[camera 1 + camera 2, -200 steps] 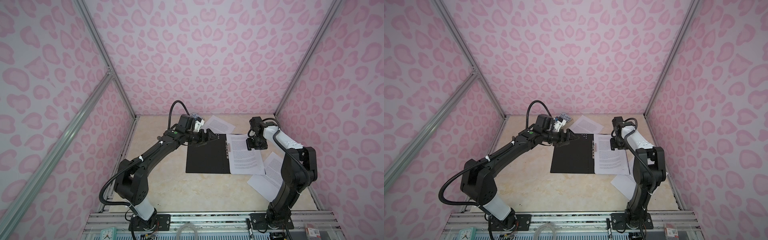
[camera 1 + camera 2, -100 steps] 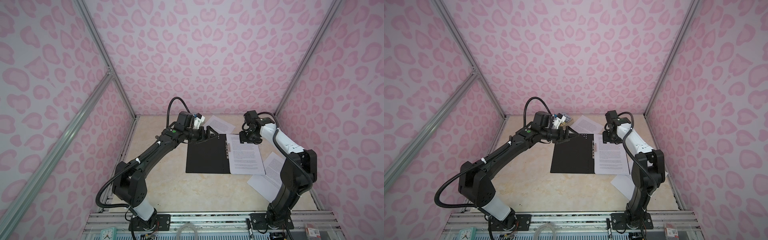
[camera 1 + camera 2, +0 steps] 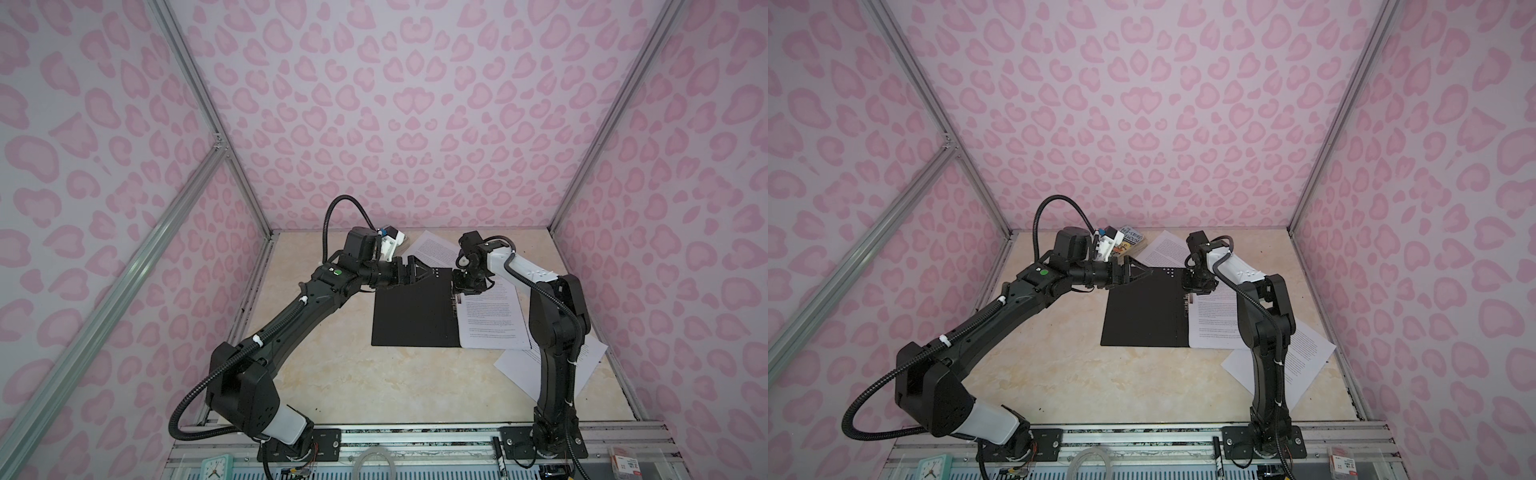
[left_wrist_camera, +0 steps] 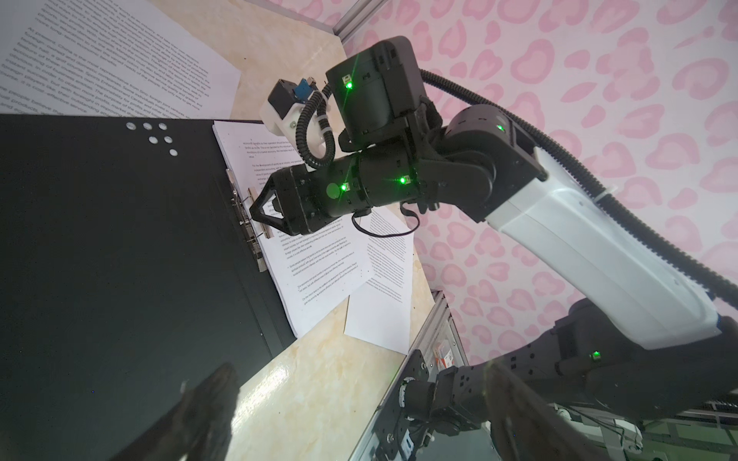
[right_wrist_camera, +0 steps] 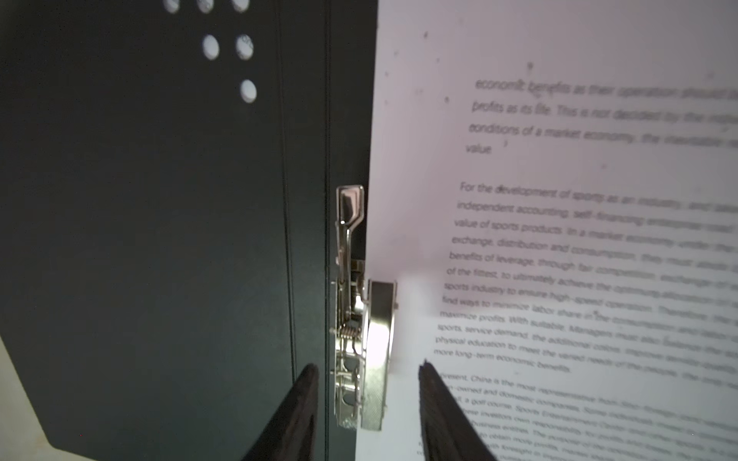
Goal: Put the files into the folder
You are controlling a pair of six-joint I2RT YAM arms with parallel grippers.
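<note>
right gripper (image 5: pixel 365 371) astride spine clip (image 5: pixel 361 319), folder (image 3: pixel 411 316) open flat
jaws half apart, nothing held, likely to clamp the files (image 3: pixel 494 320) lying on its right leaf; left gripper (image 3: pixel 424 271) wide open, empty.

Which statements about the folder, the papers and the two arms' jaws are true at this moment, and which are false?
1. The folder lies open, black inside up. True.
2. The right jaws are clamped shut on a sheet. False: they stand apart, one on either side of the metal clip at the spine.
3. Every sheet is already in the folder. False: loose sheets lie on the table beside it.
4. The left jaws stand wide open and hold nothing. True.
</note>
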